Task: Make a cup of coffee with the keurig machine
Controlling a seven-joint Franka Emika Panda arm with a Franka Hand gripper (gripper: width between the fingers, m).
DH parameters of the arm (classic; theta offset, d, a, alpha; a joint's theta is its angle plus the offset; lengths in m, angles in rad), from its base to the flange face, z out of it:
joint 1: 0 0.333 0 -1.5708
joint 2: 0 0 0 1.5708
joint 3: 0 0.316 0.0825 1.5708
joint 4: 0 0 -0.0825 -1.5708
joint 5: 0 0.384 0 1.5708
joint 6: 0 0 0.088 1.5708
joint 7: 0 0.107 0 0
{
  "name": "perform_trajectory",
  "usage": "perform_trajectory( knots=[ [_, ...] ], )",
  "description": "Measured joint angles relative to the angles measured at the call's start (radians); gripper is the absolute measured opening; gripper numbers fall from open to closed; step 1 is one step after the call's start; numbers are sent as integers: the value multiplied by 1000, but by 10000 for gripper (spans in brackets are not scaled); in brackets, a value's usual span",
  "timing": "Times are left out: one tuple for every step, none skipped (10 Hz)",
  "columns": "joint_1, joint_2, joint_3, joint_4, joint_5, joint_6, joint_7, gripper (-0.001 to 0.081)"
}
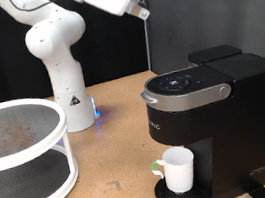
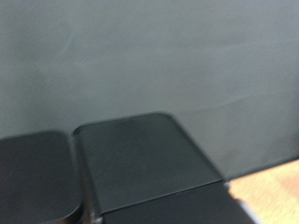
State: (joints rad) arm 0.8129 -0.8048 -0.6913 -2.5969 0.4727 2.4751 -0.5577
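The keurig machine (image 1: 211, 107), a matte-black box with a silver-grey lid handle (image 1: 185, 98), stands at the exterior view's right with its lid down. A white mug (image 1: 179, 169) sits on its round drip tray (image 1: 176, 195) under the spout. A small green bit (image 1: 155, 163) shows just beside the mug. My gripper (image 1: 141, 12) hangs high above the machine, tilted, at the exterior view's top; nothing shows between its fingers. In the wrist view I see black flat tops of the machine (image 2: 140, 163) against a grey backdrop, a piece of the wooden table at the lower right, and no fingers.
A white two-tier round rack (image 1: 21, 162) stands at the exterior view's left on the wooden table (image 1: 116, 152). The arm's white base (image 1: 67, 79) is behind it, with a blue light low beside it. A dark curtain closes the back.
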Motion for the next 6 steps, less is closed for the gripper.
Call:
perform_trajectory(
  knots=[
    [-15, 44, 30, 52, -78, -94, 72, 807],
    [-28, 93, 59, 111, -152, -187, 139, 807],
    [-31, 144, 77, 173, -219, -286, 176, 807],
    [-26, 194, 82, 231, -241, -363, 196, 807],
    [-22, 260, 81, 287, -243, -416, 200, 807],
    [-22, 254, 81, 279, -235, -396, 195, 807]
  ],
)
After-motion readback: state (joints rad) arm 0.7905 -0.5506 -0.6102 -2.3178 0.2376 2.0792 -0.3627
